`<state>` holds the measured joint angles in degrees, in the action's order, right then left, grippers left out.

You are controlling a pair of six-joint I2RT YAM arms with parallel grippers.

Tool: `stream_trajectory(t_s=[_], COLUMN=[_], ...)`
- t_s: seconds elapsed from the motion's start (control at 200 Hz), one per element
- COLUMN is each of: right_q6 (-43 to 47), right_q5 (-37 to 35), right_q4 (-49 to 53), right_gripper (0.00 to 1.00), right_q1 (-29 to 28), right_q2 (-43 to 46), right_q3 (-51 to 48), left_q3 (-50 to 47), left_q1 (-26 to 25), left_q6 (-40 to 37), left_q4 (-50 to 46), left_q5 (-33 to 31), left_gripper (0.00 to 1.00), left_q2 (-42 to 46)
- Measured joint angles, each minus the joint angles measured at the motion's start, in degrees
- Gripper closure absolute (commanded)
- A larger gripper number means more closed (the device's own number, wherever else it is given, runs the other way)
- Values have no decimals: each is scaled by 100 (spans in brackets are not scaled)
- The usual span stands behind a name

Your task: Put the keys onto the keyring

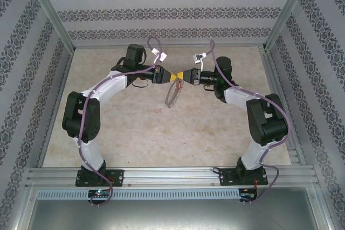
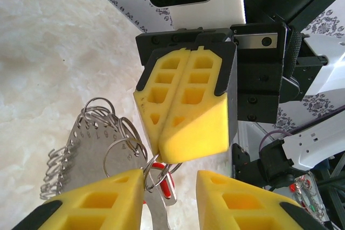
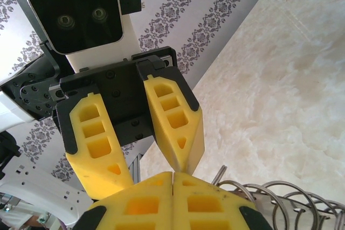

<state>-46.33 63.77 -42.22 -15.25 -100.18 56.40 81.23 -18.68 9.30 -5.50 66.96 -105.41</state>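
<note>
The keyring (image 1: 172, 96), a grey loop fringed with small metal pieces, hangs above the table between the two arms. My right gripper (image 1: 183, 75) is shut, and its closed yellow tips (image 2: 161, 153) pinch a small wire ring of the keyring (image 2: 81, 152). The key's red head (image 2: 170, 186) hangs just under that pinch, threaded among the rings. My left gripper (image 2: 170, 177) faces it, open, with the rings against the inner edge of its left finger (image 2: 99, 200). From the right wrist, the shut right gripper (image 3: 173, 173) meets the spread left fingers (image 3: 172, 125), with rings (image 3: 272, 200) alongside.
The marble-patterned tabletop (image 1: 135, 133) lies below the raised grippers. Patterned walls (image 1: 172, 12) and metal frame posts enclose the workspace, and a rail (image 1: 172, 176) runs along the near edge by the arm bases.
</note>
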Motion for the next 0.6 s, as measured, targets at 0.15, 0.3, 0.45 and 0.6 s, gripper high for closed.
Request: stream_trajectory(t_s=[0.15, 0.3, 0.45, 0.6], right_q6=[4, 4, 4, 2], right_q5=[-2, 13, 15, 11], right_q4=[0, 0, 0, -2], right_gripper=[100, 100, 100, 100], right_q1=[-2, -2, -2, -37], right_q2=[146, 367, 404, 404], right_q3=[-142, -243, -247, -247], left_q3=[2, 52, 81, 81], left_q1=[-17, -52, -63, -79], left_q6=[0, -2, 0, 39], left_q4=[-2, -2, 2, 31], left_q5=[7, 13, 39, 151], left_gripper=[67, 67, 70, 78], left_q2=[0, 0, 2, 22])
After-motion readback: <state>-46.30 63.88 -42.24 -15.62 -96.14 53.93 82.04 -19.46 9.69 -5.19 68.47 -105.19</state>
